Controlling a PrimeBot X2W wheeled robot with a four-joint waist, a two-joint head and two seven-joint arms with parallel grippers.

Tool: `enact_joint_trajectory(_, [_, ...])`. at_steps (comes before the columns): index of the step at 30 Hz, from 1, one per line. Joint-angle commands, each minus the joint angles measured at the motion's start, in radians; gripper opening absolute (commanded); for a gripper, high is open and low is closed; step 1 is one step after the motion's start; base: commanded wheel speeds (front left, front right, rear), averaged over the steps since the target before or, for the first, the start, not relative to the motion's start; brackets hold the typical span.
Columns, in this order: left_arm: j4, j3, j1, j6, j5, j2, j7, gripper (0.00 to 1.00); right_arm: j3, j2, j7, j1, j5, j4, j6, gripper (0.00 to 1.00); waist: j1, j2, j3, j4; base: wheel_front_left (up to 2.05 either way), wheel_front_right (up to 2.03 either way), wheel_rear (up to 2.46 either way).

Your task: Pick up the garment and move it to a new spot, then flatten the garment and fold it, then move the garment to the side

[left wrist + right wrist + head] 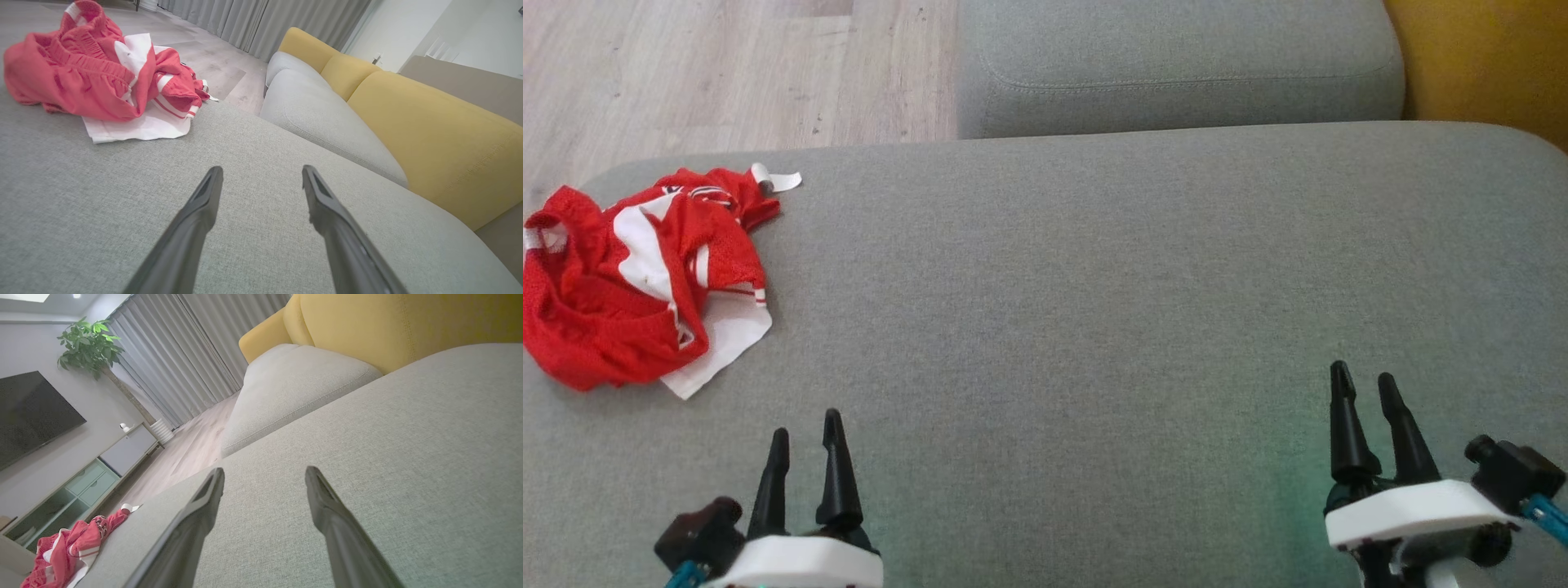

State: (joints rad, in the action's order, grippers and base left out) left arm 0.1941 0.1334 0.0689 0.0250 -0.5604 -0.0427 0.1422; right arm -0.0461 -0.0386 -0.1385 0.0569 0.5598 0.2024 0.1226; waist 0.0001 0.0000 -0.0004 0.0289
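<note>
Both pairs of jaws spread, empty, hovering near me over the sofa seat (1094, 286). Red garment (621, 278) sits crumpled at the far left edge. My worry: a clumsy left reach nudges it off onto the floor (686, 73).

This is looking like a home living room: a grey sofa (408, 437) with yellow back cushions (388, 322) is sitting on wooden flooring (686, 73), long curtains (175, 355) are hanging, and a wall television (28, 412), low cabinet (81, 477) and leafy plant (88, 343) are lining one wall.
</note>
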Motion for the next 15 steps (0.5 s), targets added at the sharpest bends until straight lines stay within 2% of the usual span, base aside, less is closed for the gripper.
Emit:
enact_joint_trajectory(1, [-0.025, -0.011, -0.022, -0.006, 0.025, -0.006, 0.013, 1.0, -0.023, -0.009, -0.017, -0.02, -0.031, -0.041, 0.006, 1.0, 0.0, 0.0, 0.0, 0.0, 0.0, 0.0, 0.0])
enact_joint_trajectory(15, [-0.01, 0.017, -0.017, -0.021, 0.174, -0.006, 0.055, 1.0, -0.05, -0.01, -0.059, -0.014, -0.202, -0.051, 0.007, 1.0, -0.0001, 0.0, 0.002, 0.005, 0.0, 0.0, 0.0])
